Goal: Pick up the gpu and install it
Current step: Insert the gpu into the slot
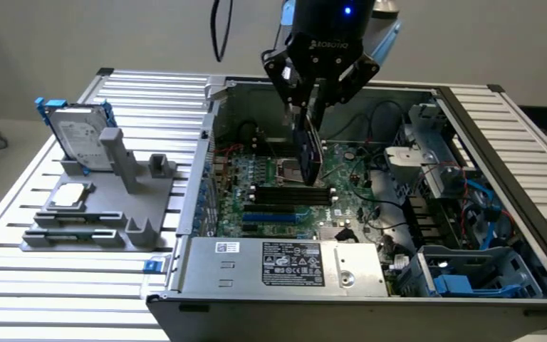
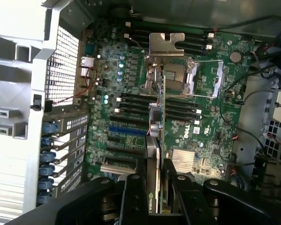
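Note:
The gpu hangs edge-on inside the open computer case, above the green motherboard, with my gripper shut on its upper edge. In the wrist view the gpu runs away from the black fingers that clamp both its faces. Its silver end bracket is at the far end, over the processor socket. The card floats clear of the board, beside the black memory slots and above the blue expansion slot.
A grey fixture in the exterior view's left holds a silver hard drive with blue frame and a small silver square module. The power supply fills the case's near side. Cables and drive bays crowd the right.

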Controlling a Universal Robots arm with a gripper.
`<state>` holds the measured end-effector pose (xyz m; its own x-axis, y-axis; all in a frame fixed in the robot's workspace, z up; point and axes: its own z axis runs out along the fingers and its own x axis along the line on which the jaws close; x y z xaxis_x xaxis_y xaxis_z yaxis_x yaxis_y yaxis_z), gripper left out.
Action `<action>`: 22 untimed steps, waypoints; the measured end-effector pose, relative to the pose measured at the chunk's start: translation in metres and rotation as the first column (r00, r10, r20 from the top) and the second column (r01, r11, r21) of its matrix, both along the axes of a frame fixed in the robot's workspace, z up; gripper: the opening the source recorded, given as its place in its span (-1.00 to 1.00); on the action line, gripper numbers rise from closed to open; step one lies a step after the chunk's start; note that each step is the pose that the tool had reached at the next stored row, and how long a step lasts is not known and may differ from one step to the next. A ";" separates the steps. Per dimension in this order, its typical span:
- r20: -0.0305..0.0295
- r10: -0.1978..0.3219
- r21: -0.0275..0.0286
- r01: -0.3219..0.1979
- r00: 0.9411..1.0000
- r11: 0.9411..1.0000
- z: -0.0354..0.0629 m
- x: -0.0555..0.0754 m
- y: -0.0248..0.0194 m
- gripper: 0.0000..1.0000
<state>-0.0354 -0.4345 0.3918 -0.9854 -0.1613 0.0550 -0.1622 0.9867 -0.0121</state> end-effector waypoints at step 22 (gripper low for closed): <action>0.016 0.386 0.026 -0.386 0.922 0.922 -0.0146 0.000 0.0000 -0.47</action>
